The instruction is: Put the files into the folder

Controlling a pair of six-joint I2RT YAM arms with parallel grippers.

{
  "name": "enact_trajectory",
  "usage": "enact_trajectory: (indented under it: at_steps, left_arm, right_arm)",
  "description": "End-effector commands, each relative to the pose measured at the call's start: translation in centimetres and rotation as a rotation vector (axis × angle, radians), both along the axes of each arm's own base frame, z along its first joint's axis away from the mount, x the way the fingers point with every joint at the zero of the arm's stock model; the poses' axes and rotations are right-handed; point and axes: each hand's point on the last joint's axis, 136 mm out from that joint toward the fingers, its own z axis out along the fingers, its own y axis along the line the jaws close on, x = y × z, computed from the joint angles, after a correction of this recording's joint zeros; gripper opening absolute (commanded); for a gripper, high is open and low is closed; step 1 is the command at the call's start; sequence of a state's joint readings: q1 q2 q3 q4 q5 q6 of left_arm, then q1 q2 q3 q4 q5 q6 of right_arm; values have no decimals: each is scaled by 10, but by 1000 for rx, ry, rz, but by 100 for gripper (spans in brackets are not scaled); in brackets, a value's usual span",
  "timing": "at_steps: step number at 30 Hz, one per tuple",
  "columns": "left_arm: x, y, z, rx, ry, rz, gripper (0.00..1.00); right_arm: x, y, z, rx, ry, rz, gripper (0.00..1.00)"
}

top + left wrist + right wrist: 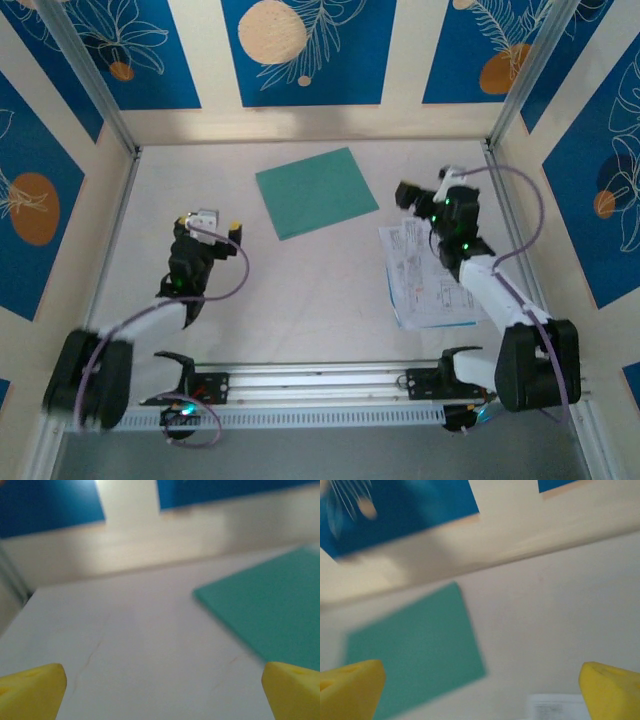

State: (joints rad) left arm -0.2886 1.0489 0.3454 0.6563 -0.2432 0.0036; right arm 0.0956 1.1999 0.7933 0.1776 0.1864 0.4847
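The teal-green folder (317, 192) lies closed and flat at the back middle of the table; it shows too in the left wrist view (270, 615) and the right wrist view (415, 650). The files (425, 280), white printed sheets, lie in a loose stack at the right, partly under my right arm; a corner shows in the right wrist view (557, 707). My left gripper (212, 224) is open, left of the folder, nothing between its yellow fingertips (32, 690). Above the files' far edge my right gripper (425, 195) hangs open and empty, its fingertips (612, 687) wide apart.
Cream and blue patterned walls enclose the table on three sides, with metal posts (95, 75) at the back corners. A metal rail (320, 385) carrying both arm bases runs along the near edge. Bare tabletop (300, 290) lies between the arms.
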Motion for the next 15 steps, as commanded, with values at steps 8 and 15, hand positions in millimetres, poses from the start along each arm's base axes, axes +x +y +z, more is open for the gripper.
enact_trajectory:
  at_steps: [8,15]
  left_arm:
    - [-62,-42,-9,-636,530,-70,100]
    - [-103,-80,-30,-648,752,-191,99]
  right_arm:
    - [-20,174,-94,-24,787,229,64]
    - [0,272,-137,24,960,398,38]
